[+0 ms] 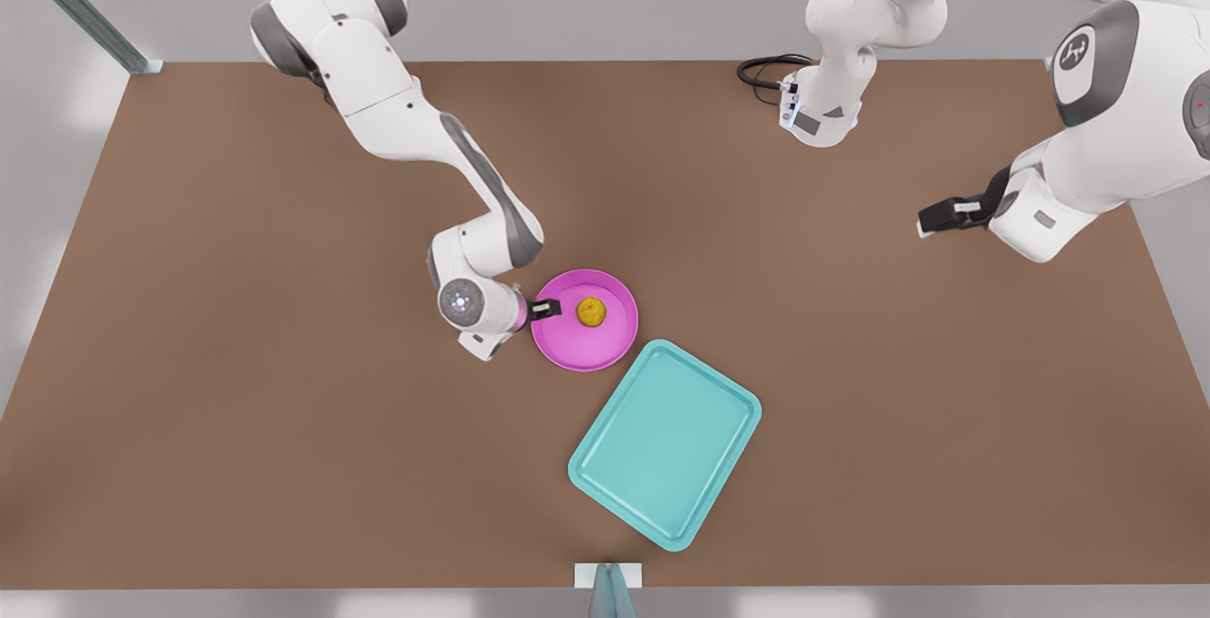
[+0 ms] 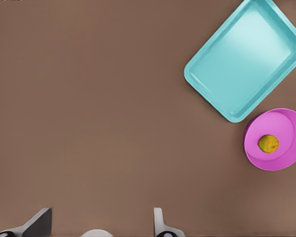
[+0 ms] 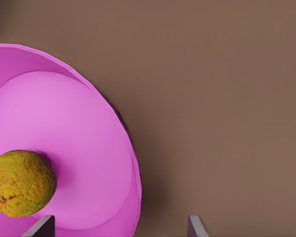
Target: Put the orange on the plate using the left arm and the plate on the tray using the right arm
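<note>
Front view: brown table (image 1: 284, 410), grey walls; right tool (image 1: 543, 309) open at plate (image 1: 567, 344) rim, left tool (image 1: 931, 218) open.

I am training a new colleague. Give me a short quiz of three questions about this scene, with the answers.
1. True or false: the orange lies on the plate.
2. Which gripper is at the plate's rim? A) the left gripper B) the right gripper
3. Short answer: is the plate on the tray yet?

Key: 1 true. 2 B; its fingers are open, and the left gripper waits raised, also open. 3 No, it stands on the table beside the tray.
</note>
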